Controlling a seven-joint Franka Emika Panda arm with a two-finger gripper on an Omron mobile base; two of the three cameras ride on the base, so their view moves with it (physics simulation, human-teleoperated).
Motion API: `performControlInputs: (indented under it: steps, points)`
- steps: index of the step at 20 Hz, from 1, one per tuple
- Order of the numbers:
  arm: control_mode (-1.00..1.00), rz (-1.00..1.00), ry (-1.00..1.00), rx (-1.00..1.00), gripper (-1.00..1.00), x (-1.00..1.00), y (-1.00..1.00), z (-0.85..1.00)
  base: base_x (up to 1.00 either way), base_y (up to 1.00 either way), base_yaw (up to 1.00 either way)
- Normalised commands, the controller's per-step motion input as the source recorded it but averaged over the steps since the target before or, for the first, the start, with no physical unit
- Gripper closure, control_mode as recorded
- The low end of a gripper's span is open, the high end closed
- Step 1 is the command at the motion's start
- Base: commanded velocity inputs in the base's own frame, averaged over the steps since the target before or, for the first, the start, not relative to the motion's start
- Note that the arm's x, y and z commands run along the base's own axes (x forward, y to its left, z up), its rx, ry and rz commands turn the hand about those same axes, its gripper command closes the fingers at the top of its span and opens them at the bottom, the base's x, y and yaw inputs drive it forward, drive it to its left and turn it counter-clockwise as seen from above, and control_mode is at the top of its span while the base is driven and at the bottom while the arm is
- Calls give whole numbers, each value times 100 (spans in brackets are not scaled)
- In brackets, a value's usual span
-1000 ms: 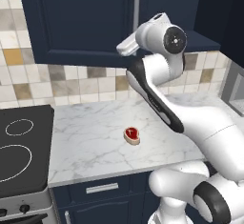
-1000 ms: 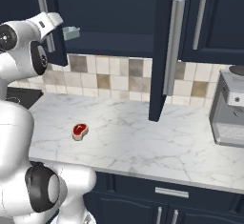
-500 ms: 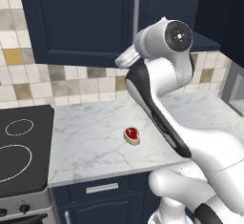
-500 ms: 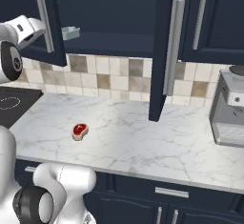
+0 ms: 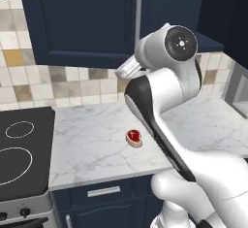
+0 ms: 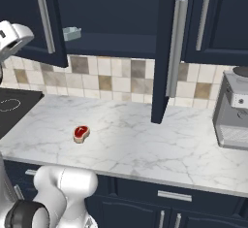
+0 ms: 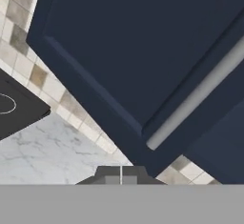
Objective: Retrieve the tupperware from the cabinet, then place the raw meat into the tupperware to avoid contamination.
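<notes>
The cabinet [image 6: 116,8] stands open above the counter, both of its doors swung out. On its shelf at the left sits the tupperware [image 6: 71,33], pale and translucent. The raw meat [image 6: 81,133] lies on the marble counter below it; from the left base view the raw meat [image 5: 134,138] shows just left of my arm. My gripper [image 7: 121,179] is shut with nothing between its tips. It points at the face of a navy cabinet door [image 7: 124,42] and its silver bar handle [image 7: 195,99], apart from them.
A black stovetop [image 5: 19,149] borders the counter on the left. A grey appliance [image 6: 235,115] stands at the counter's right end. The open right door [image 6: 164,52] hangs out over the counter. Drawers [image 6: 169,195] run below.
The gripper's jaws have closed from slightly apart to shut. The arm has swung towards the left cabinet door; the meat and the tupperware have not moved.
</notes>
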Motion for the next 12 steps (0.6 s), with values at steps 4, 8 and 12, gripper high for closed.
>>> performControlInputs:
  steps: [4, 8, 12]
  points:
    - [-100, -5, -4, 0, 100, -43, -28, 13, 0, 0, 0]
    - [-100, -5, -5, 0, 100, -39, -37, 15, 0, 0, 0]
    - [-100, -4, -1, 0, 100, -25, -30, 15, 0, 0, 0]
